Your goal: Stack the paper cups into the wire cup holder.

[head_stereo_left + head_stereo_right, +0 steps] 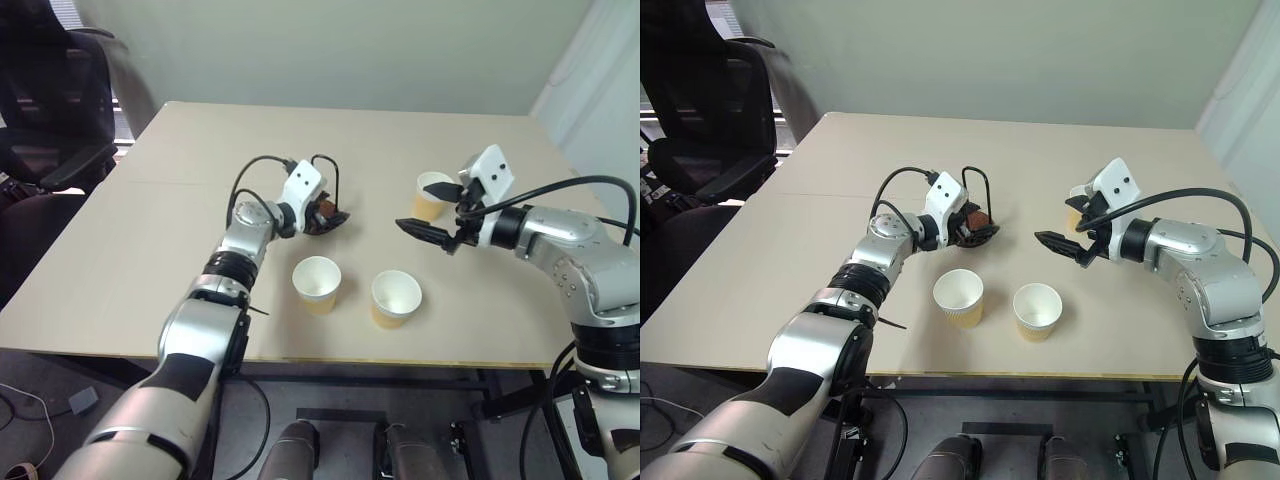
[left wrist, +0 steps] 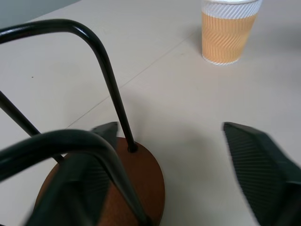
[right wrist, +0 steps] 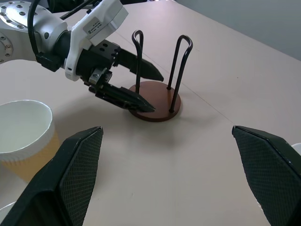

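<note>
The wire cup holder (image 3: 155,101) stands mid-table, a reddish-brown disc with black wire loops and nothing in it. My left gripper (image 3: 157,93) is open at its near side, with one finger over the disc beside a wire and the other out past the rim. Two paper cups (image 1: 317,284) (image 1: 396,297) stand upright near the front edge. A third paper cup (image 1: 432,200) stands farther back on the right. My right gripper (image 1: 415,206) hovers open in front of that cup, holding nothing.
The light wooden table (image 1: 180,170) has its front edge just below the two near cups. A black office chair (image 1: 50,90) stands off the back left corner. Cables lie on the floor at the lower left.
</note>
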